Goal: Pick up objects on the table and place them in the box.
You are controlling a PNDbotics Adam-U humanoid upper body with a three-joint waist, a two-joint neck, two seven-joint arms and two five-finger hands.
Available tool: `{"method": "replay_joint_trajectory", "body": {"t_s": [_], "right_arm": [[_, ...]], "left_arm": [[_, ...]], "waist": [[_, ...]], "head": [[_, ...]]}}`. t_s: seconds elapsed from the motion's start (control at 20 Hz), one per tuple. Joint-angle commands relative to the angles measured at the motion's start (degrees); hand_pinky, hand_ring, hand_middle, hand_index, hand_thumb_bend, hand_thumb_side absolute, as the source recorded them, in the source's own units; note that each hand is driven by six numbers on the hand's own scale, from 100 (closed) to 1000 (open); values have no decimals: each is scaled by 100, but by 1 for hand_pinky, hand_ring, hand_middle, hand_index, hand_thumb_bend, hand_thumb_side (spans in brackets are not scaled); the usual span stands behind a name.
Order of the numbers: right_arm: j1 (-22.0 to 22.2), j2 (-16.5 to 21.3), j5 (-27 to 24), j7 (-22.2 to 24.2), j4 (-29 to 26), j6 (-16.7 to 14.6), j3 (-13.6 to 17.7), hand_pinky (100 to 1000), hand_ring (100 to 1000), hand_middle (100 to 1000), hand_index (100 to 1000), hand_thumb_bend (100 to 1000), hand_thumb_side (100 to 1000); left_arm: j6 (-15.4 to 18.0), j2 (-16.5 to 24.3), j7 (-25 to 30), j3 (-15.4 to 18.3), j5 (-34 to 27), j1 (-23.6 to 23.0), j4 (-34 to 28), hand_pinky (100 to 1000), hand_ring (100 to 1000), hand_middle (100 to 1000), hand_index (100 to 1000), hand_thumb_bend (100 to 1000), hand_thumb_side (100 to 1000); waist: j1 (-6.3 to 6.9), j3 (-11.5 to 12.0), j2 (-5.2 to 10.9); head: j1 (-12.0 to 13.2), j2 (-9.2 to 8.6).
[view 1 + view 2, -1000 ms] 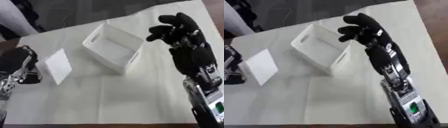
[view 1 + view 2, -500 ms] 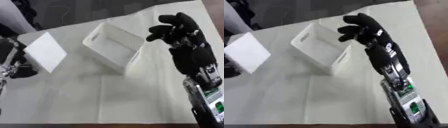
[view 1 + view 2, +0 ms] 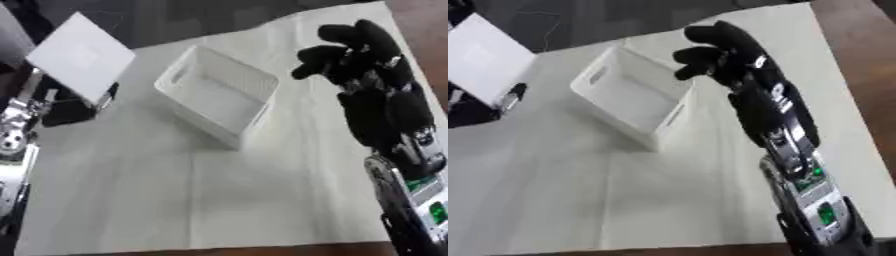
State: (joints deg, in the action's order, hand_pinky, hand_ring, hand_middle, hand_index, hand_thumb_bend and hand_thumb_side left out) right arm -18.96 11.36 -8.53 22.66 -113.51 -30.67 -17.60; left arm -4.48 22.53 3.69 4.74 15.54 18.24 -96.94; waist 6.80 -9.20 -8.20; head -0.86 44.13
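**A:** What are the fingers doing?

**B:** On the right hand (image 3: pixel 354 50), the black fingers (image 3: pixel 337 34) are thick, rounded and curled inward, open and holding nothing. They hang in the air just to the right of the box. Below them a glossy black forearm runs down to a silver segment with a small green patch near the lower right corner.

**A:** And the other hand?

**B:** The left hand (image 3: pixel 74 102) sits at the upper left, dark and mostly hidden. Its fingers pinch the lower edge of a square white boxy object (image 3: pixel 81 56), smooth and matte, held up off the table and tilted so one corner points upward. Silver metal joints of the left arm show along the left edge below it.

**A:** Where is the box?

**B:** The white box (image 3: pixel 219 95) rests on the table between the two hands, turned at an angle. It is rectangular, open at the top, with thin plastic-looking walls and slot handles cut into its short ends. Nothing shows inside it.

**A:** What is the surface like?

**B:** The table (image 3: pixel 175 200) is covered by a pale, slightly creased sheet. Brown wood shows along the right edge.
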Motion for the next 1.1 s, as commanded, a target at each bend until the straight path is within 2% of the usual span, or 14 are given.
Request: {"method": "replay_joint_trajectory", "body": {"t_s": [0.05,0.3,0.45,0.8,1.1], "right_arm": [[-102,-35,-20,28,-108,-17,9,744,829,898,998,100,900],[-114,-14,-49,65,-108,-3,-25,743,829,898,999,100,897],[-91,3,-63,87,-108,26,-56,743,829,898,999,100,893],[-48,29,-97,154,-108,95,-119,742,829,899,1000,100,888],[-55,57,-127,225,-108,136,-168,742,830,899,1000,100,886]], "left_arm": [[109,63,24,-22,-356,214,171,100,100,100,198,100,100],[178,143,103,-20,-431,473,440,100,100,100,198,100,100],[197,336,165,-64,-470,666,694,100,100,100,199,100,100],[331,647,288,-205,-376,1037,1226,100,100,100,199,100,100],[463,726,455,-320,-96,1154,1406,100,100,100,206,100,100]], "waist": [[-22,-96,66],[63,-393,94],[141,-548,136],[272,-700,210],[366,-841,234]], "head": [[65,-1],[48,-1],[62,-1],[106,-1],[100,-1]]}}
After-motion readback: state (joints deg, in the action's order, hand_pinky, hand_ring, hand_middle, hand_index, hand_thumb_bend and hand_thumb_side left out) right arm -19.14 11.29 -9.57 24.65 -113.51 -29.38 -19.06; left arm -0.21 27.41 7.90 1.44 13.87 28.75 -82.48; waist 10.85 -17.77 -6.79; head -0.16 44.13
